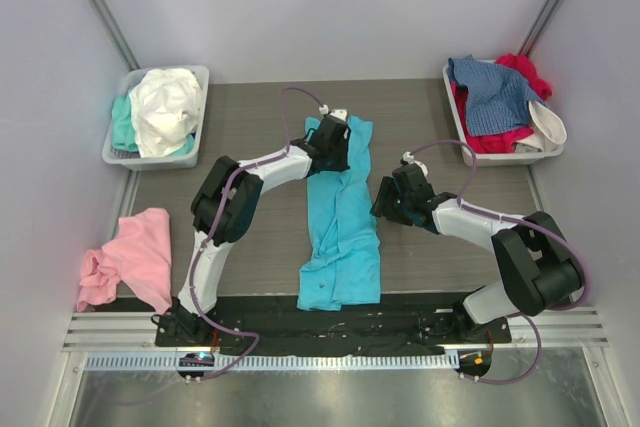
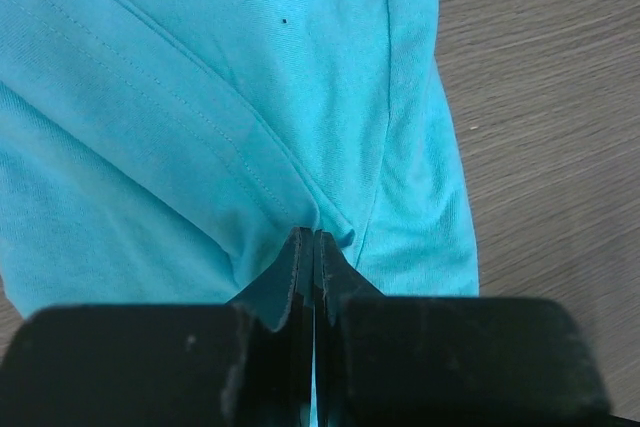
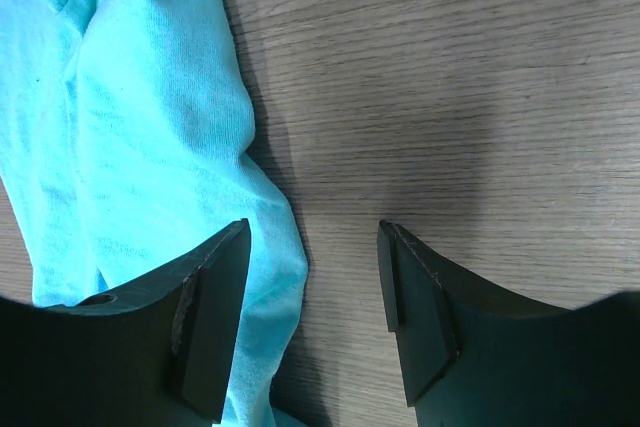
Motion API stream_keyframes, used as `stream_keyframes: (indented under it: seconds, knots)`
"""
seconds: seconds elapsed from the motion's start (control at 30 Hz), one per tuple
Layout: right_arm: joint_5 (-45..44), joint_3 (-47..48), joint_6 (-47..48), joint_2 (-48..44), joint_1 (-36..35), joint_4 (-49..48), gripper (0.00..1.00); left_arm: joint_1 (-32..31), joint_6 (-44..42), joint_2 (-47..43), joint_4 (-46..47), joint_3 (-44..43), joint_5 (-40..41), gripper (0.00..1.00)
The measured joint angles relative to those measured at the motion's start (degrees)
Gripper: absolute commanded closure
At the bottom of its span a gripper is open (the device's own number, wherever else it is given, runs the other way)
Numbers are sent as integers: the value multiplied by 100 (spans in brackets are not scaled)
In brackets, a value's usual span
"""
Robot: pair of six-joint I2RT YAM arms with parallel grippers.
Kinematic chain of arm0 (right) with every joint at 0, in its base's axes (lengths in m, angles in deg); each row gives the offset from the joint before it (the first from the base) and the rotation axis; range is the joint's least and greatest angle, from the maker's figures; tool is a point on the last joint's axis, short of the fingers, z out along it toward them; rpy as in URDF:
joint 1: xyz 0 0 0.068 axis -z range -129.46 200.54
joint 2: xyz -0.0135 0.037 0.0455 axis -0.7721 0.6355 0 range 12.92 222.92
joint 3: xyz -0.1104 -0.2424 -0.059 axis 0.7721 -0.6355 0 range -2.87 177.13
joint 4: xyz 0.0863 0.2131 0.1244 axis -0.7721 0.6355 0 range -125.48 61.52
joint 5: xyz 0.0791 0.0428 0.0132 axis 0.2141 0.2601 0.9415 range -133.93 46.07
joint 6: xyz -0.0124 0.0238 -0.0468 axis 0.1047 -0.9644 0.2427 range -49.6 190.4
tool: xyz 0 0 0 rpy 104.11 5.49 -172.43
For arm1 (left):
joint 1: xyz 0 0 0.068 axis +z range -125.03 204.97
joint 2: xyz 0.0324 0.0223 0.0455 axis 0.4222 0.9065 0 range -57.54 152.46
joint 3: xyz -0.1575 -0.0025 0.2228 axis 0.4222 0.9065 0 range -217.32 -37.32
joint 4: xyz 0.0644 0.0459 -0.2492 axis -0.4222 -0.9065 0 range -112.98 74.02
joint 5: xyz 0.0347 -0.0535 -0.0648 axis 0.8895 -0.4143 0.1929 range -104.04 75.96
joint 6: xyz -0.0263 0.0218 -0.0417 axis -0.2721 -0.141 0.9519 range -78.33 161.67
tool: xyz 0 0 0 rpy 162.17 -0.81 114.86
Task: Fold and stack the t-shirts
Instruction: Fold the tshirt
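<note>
Tightly clamped, the left gripper [image 2: 315, 244] pinches a fold of the turquoise t-shirt [image 1: 342, 232], which lies as a long strip down the middle of the tabletop [image 1: 250, 112]. The right gripper [image 3: 312, 247] stands with jaws apart, holding nothing, at the shirt's right edge.

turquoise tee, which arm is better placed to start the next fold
Left: the left end effector is shut on the far end of the tee; the right end effector hangs open beside the tee, holding nothing.
</note>
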Motion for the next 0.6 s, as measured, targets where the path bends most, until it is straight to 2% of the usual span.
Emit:
stream_keyframes:
  seconds: [0.3,0.6]
  knots:
    - [11,-9,0,0,2,-24,39,15,-35,-111,-13,129,136,100]
    - [35,-9,0,0,15,-31,38,192,-151,-1036,-24,918,426,100]
